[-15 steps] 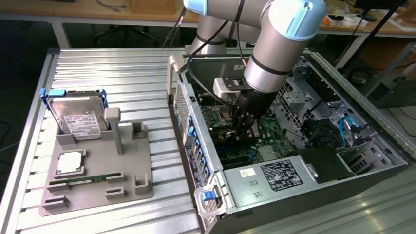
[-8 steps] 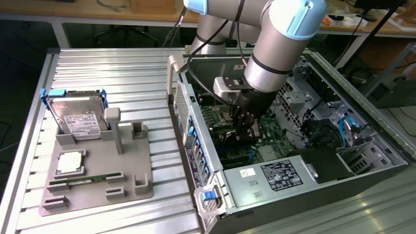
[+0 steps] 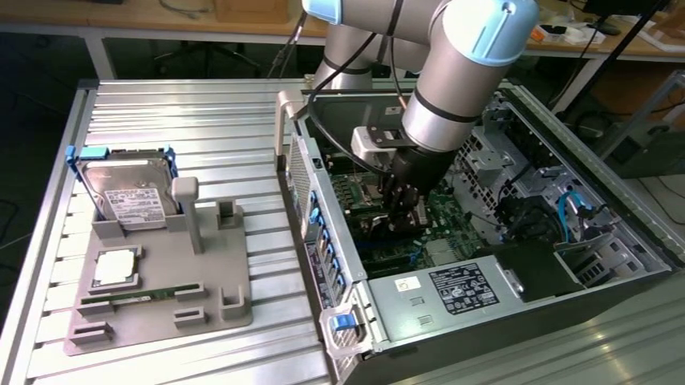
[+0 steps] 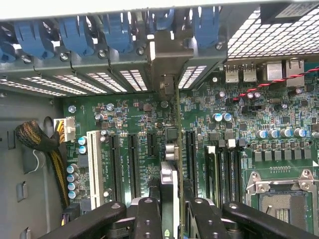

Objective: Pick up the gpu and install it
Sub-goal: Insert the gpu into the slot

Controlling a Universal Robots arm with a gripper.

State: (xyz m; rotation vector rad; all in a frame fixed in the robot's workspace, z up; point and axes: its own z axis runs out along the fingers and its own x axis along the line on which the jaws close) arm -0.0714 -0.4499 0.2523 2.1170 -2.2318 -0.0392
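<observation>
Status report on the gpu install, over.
Gripper shut on gpu, on edge over the motherboard, bracket end at the blue latches. Cable bundle off to one side, clear of it.

No text legible: hard drive label (image 3: 134,200), power supply label (image 3: 464,289), motherboard print (image 4: 121,164) unreadable.

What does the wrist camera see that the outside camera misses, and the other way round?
Wrist view: the gpu seen edge-on, gripped by the gripper between the black slots, plus a white slot and a braided cable bundle.
Exterior view: the whole arm reaching into the computer case, and a grey tray on the exterior view's left holding a hard drive and a memory stick.
Both: the gripper, the green motherboard and the blue clips along the case's rear.
</observation>
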